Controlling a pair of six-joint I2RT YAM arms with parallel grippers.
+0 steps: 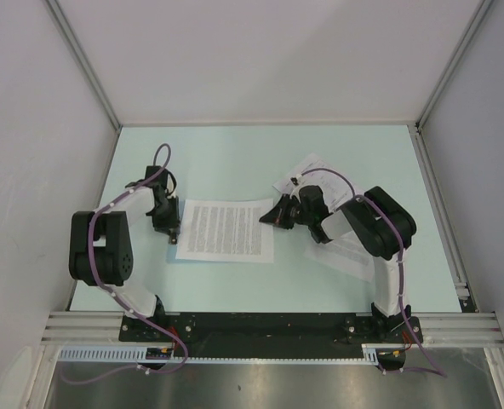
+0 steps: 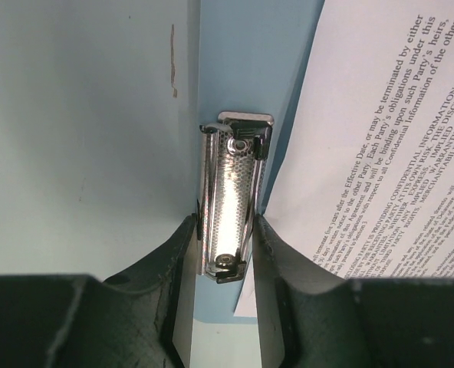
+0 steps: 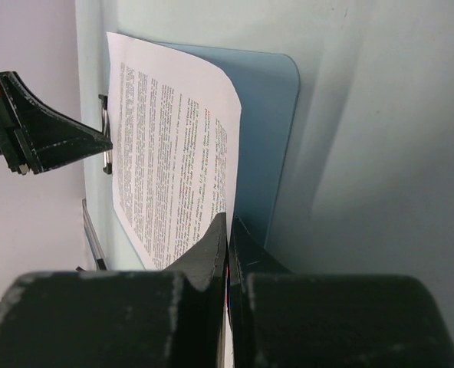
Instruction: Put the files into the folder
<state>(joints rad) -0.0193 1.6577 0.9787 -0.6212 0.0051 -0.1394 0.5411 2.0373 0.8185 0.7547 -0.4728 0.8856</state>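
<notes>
One printed sheet (image 1: 226, 232) lies over the light-blue folder (image 3: 267, 115), hiding nearly all of it in the top view. My left gripper (image 2: 223, 230) stands at the folder's left short edge, its jaws closed against both sides of the silver clip (image 2: 231, 192). The sheet's edge (image 2: 380, 153) lies just right of the clip, not under it. My right gripper (image 3: 227, 224) is shut on the sheet's (image 3: 173, 153) right edge and holds that edge curled up off the folder. It also shows in the top view (image 1: 273, 213).
More printed sheets lie at the right: one behind the right arm (image 1: 309, 170), another under it nearer the front (image 1: 347, 256). The left gripper shows in the right wrist view (image 3: 35, 130). White walls enclose the table on three sides.
</notes>
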